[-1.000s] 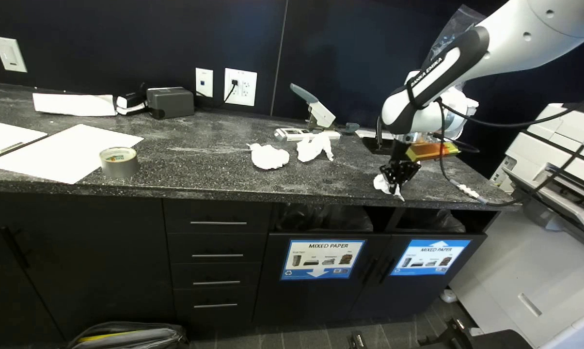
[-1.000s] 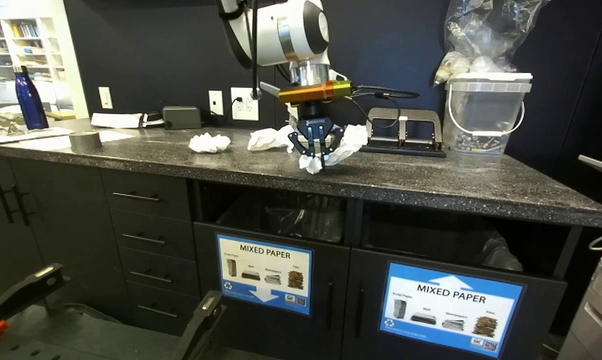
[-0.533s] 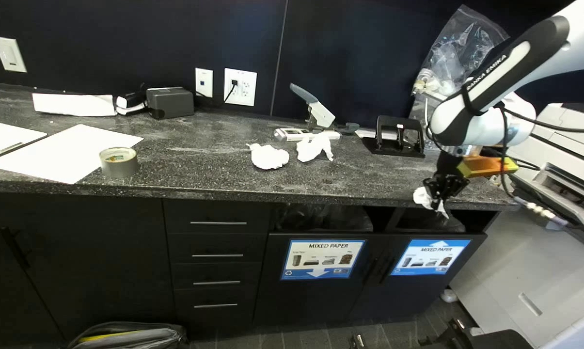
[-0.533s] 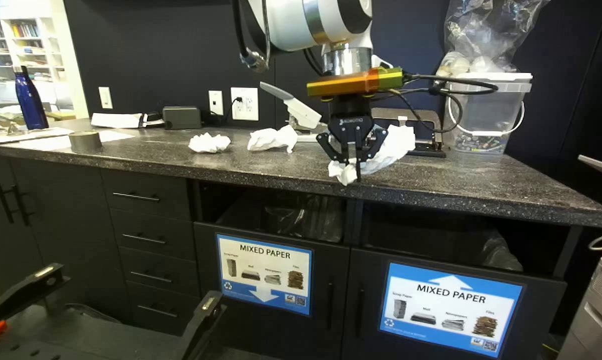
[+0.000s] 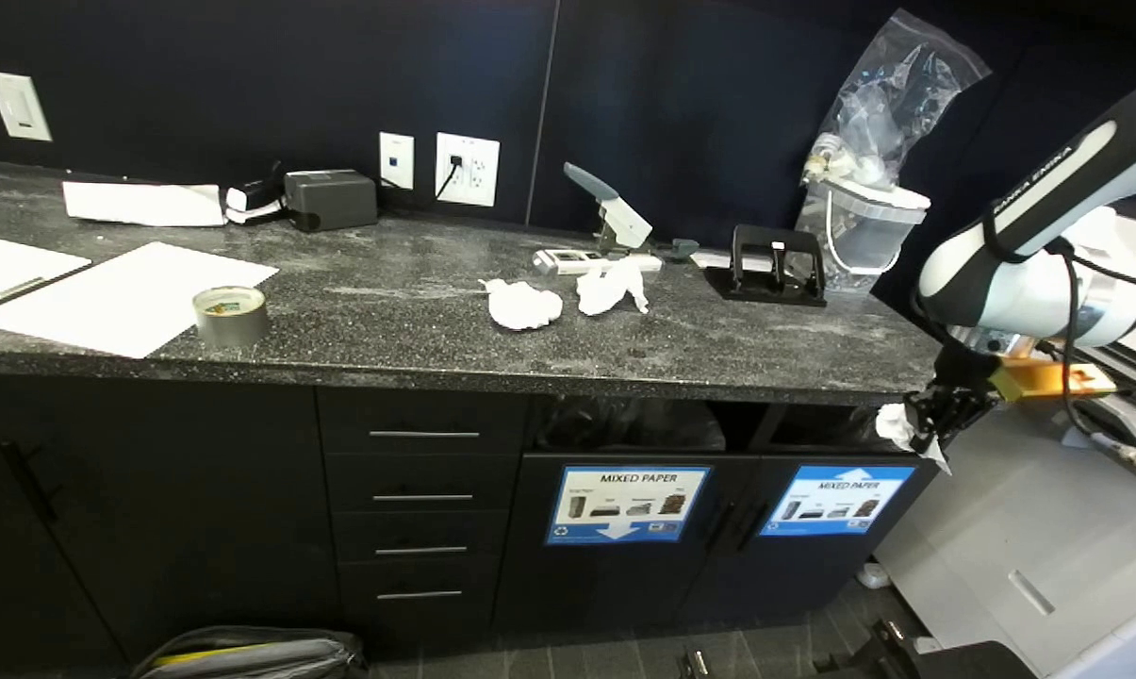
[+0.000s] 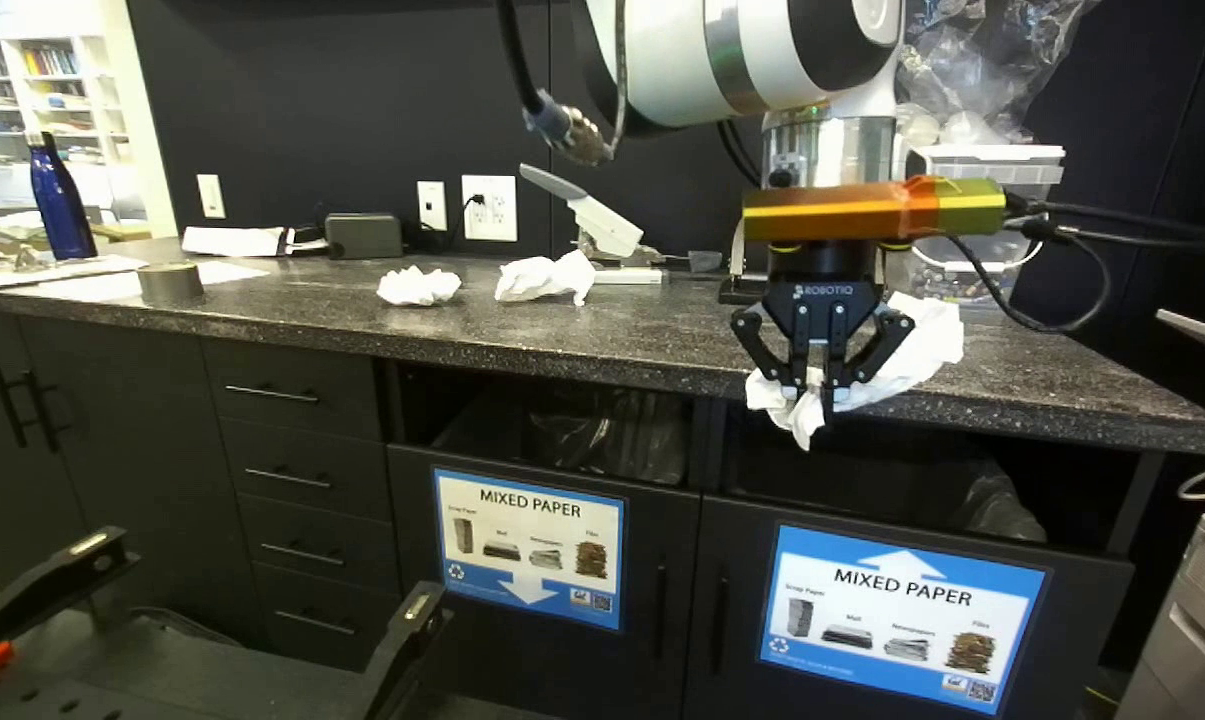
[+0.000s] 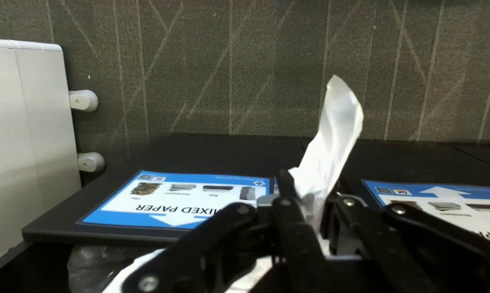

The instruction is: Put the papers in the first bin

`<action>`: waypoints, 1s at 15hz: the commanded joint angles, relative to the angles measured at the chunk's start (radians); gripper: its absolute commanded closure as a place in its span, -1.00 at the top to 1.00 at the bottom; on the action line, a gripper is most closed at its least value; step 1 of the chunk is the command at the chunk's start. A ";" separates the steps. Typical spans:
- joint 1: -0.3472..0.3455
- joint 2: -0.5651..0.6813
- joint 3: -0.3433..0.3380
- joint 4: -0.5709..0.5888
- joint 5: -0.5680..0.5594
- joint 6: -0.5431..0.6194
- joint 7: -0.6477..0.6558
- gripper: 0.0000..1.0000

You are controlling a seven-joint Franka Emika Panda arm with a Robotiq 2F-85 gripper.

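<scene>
Plastic liner (image 6: 1005, 510) in first bin (image 6: 922, 541)

The claw (image 6: 814, 396) carried its paper wad (image 6: 917, 350) past the counter's edge (image 6: 602, 369).

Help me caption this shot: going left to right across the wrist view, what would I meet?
White machine → first bin's sign → protruding tip of the gripped paper wad → neighbouring bin's sign, cut off at the picture's edge.
</scene>
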 commanded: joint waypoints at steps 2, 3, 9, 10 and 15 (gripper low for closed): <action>-0.084 0.190 0.046 0.133 0.067 0.010 -0.122 -0.68; -0.098 0.232 0.055 0.168 0.069 0.003 -0.140 -0.69; -0.204 0.497 0.175 0.465 0.095 -0.019 -0.277 -0.71; -0.219 0.538 0.195 0.515 0.096 -0.011 -0.299 -0.70; -0.319 0.697 0.295 0.671 0.118 0.127 -0.394 -0.70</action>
